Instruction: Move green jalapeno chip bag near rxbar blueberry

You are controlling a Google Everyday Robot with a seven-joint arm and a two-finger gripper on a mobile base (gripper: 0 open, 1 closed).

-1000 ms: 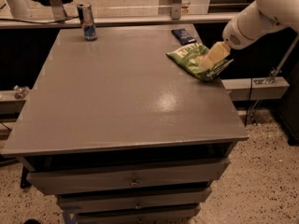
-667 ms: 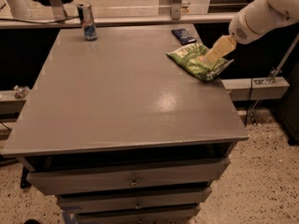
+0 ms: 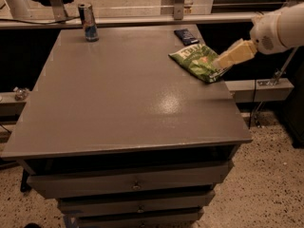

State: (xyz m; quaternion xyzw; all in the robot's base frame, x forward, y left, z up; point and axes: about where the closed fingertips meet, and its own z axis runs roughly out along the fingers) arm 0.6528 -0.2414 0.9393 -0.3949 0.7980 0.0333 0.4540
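Observation:
The green jalapeno chip bag (image 3: 197,61) lies flat near the table's far right edge, its white lettering facing up. The rxbar blueberry (image 3: 186,36), a small dark navy wrapper, lies just behind the bag, a short gap away, near the table's back edge. My gripper (image 3: 222,61), pale yellow on a white arm, reaches in from the right and points down-left at the bag's right end. It hangs at or just above that end of the bag, and I cannot tell whether it touches it.
A slim blue-and-silver can (image 3: 88,22) stands at the table's far left corner. The grey table (image 3: 118,103) has drawers below its front edge. A rail runs behind the table, and a low shelf sits to the right under my arm.
My arm has pulled back to the right and the gripper has shifted slightly right along the bag's end. The bag and the rxbar have not visibly moved.

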